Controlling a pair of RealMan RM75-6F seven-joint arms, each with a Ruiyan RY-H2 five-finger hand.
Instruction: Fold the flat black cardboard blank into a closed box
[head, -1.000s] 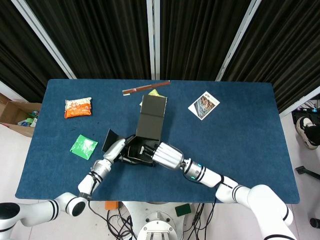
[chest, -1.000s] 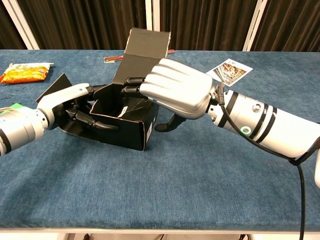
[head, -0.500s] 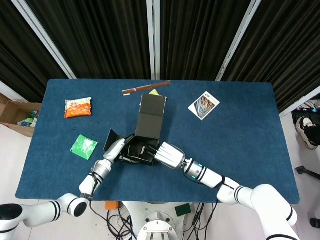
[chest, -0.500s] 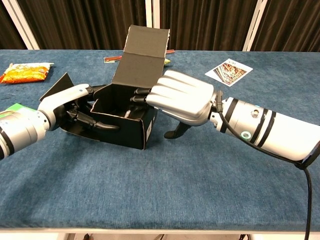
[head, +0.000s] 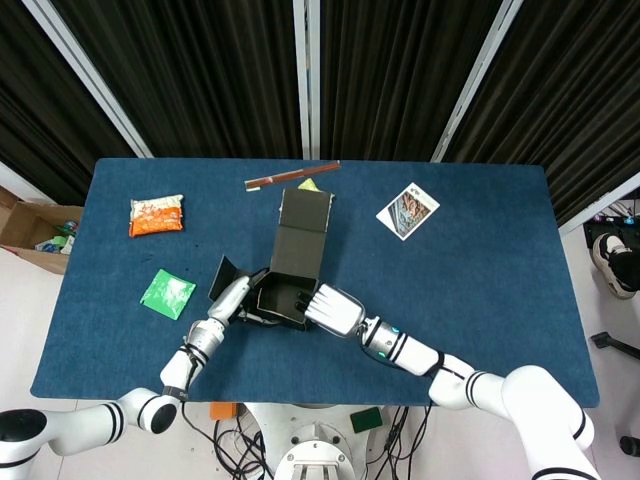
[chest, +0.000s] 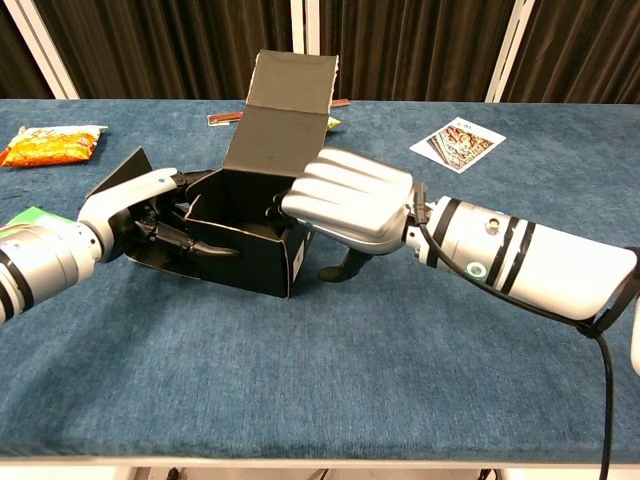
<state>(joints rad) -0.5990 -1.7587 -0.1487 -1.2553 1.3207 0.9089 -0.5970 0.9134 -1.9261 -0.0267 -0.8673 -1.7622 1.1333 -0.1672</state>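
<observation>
Blue tabletop (head: 480, 300) before black curtains: the half-formed black cardboard box (chest: 245, 245) sits left of centre, lid flap upright. Left hand (chest: 125, 205) fingers curl over its left wall, likely bracing it, while the right hand (chest: 350, 205) fingers hook its right rim. Chest view shows this contact; head view adds 2 snack packets, orange (head: 156, 215) and green (head: 167, 293).

This looks like a robot lab or recording studio. Black pleated curtains (head: 200, 70) on white frame poles (head: 305, 70) close off the far edge of a blue felt-covered tabletop (head: 480, 260). Loose cables (head: 235, 445) trail on the pale floor at its near edge, and a cardboard carton (head: 30, 232) of odds and ends sits off its left edge.
</observation>
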